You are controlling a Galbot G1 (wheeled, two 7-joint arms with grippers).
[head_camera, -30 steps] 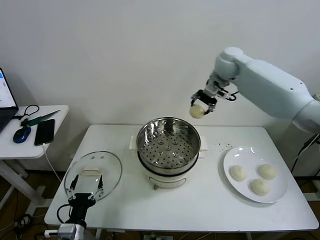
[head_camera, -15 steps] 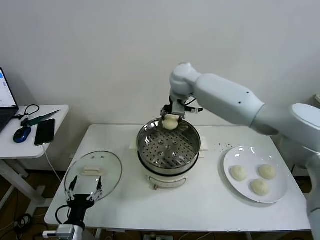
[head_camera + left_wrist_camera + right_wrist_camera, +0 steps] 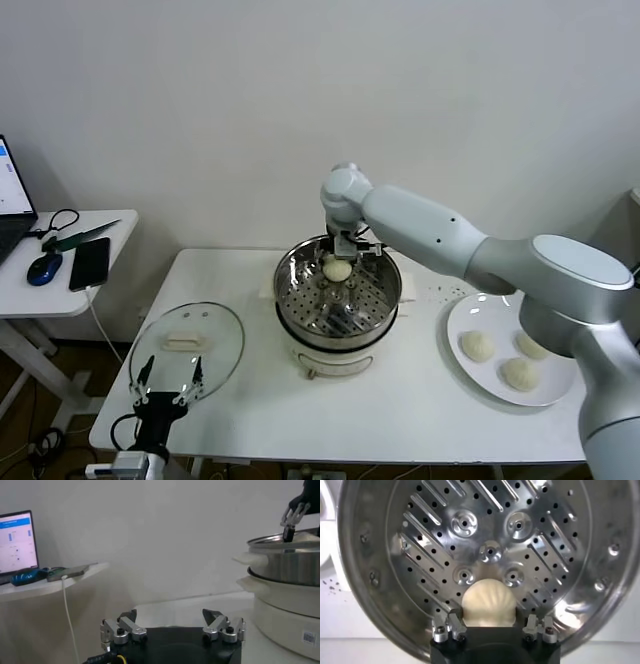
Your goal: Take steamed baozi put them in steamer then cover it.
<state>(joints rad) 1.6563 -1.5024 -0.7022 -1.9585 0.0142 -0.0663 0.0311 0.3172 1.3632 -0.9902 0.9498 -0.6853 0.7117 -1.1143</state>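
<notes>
One steamed baozi (image 3: 337, 268) (image 3: 489, 602) is inside the steamer (image 3: 283, 272) (image 3: 370, 555), at the far side of its perforated floor. My right gripper (image 3: 343, 252) (image 3: 491, 619) reaches down into the pot around it. Its fingers are wide apart, with the bun held between them. Three more baozi (image 3: 477, 346) lie on the white plate (image 3: 490, 308) at the right. My left gripper (image 3: 171, 368) (image 3: 172, 617) waits open and empty at the table's front left, near the glass lid (image 3: 187, 340).
The steamer (image 3: 285, 565) stands at the middle of the white table (image 3: 400, 410). A side table (image 3: 60, 290) at the far left carries a laptop, a mouse and a phone. My right arm stretches from the right over the plate to the pot.
My right gripper has swung left from above the table's back right, carrying the baozi, and come down into the steamer. Its fingers still hold the bun. The left arm is still.
</notes>
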